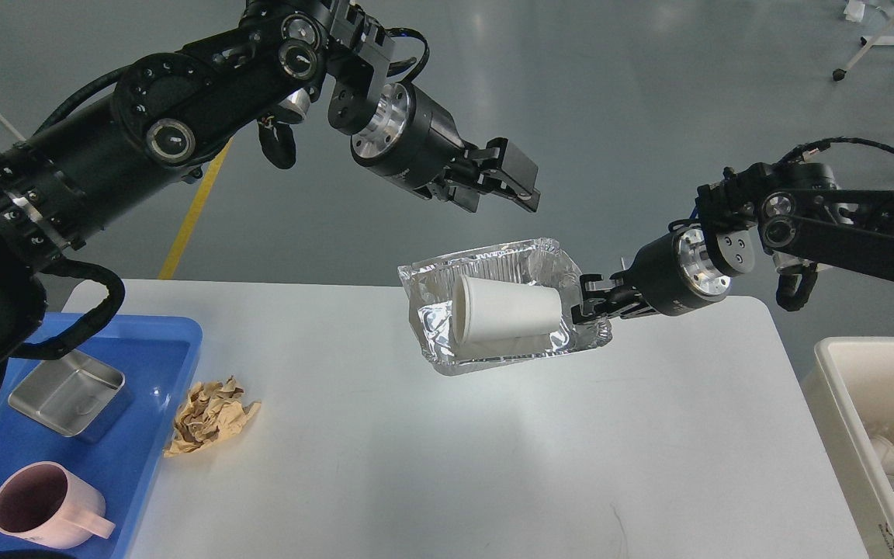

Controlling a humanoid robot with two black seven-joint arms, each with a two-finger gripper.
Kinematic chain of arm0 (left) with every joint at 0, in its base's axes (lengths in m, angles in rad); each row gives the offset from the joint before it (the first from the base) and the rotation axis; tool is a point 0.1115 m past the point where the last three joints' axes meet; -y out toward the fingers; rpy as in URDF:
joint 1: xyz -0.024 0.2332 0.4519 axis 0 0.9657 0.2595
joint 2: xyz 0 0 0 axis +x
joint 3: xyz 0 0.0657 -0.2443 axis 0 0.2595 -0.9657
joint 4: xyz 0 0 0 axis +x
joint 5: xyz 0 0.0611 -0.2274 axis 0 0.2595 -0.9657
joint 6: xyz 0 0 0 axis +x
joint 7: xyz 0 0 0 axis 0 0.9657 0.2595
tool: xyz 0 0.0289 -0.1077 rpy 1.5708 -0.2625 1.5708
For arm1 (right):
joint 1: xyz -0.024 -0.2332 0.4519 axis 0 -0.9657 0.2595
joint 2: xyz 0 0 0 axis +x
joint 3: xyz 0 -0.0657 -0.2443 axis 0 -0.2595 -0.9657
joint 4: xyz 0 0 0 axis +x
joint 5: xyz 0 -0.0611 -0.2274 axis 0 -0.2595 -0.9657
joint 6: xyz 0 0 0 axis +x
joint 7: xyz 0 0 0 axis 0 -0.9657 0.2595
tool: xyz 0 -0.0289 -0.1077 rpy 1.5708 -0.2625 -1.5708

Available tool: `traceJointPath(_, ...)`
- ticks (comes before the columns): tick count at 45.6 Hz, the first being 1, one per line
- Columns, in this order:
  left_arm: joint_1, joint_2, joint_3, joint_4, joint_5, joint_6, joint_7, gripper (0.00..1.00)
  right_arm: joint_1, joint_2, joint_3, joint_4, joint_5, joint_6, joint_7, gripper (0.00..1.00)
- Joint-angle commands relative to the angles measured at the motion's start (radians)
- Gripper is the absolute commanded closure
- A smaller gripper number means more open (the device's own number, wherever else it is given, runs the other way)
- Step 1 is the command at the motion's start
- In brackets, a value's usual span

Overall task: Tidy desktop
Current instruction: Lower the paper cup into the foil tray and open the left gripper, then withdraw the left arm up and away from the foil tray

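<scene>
- The large white rectangular desk (431,466) fills the lower part of the head view, with its long axis running from left to right; this is the surface you must tidy.
- Your right gripper (588,304) is closed on the right rim of the crumpled silver foil tray (435,330) and holds it above the far edge of the desk, tilted toward you.
- Inside it, the white paper cup (503,312) lies on its side, its mouth pointing left and its base toward the right gripper.
- Your left gripper (521,186) hangs above the tray with the jaws apart and holds nothing.
- I judge that the foil tray is very light and soft, so it bends easily; hold it by the rim and keep it level, or the cup may roll out.
- The cup is also light and easy to crush.
- The crumpled brown paper ball (210,413) lies on the desk just beside the blue plastic tray (175,341), which holds a small steel box (71,392) and a pink mug (43,508).
- The cream-white bin (843,404) stands at the right of the desk, and I judge it the likely place for the foil tray and cup.
</scene>
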Motion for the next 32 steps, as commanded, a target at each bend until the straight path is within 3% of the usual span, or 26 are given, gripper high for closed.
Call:
traceJointPath(1,0.001,-0.001,-0.047,0.053,-0.001,0.102,-0.007,0.16,0.0,0.0,0.002,0.0,0.0,-0.001,0.0,1.0)
traceJointPath(8,0.001,0.006,-0.095,0.063,-0.002,0.35,0.002,0.15,0.0,0.001,0.002,-0.002,0.002,-0.001,0.0,1.0)
traceJointPath(14,0.003,0.067,-0.113,0.063,-0.007,0.473,0.005,0.15,0.0,0.001,0.002,0.0,0.002,-0.001,0.0,1.0)
traceJointPath(21,0.023,0.072,-0.194,0.066,-0.01,0.649,0.063,0.15,0.0,-0.002,0.002,0.001,0.002,-0.001,0.0,1.0)
traceJointPath(27,0.046,0.078,-0.227,0.09,-0.016,0.703,0.108,0.15,0.0,0.0,0.002,0.001,0.002,-0.001,0.0,1.0)
traceJointPath(32,0.07,0.063,-0.305,0.159,-0.065,0.783,0.169,0.15,0.0,0.004,0.002,-0.002,0.002,-0.001,0.0,1.0)
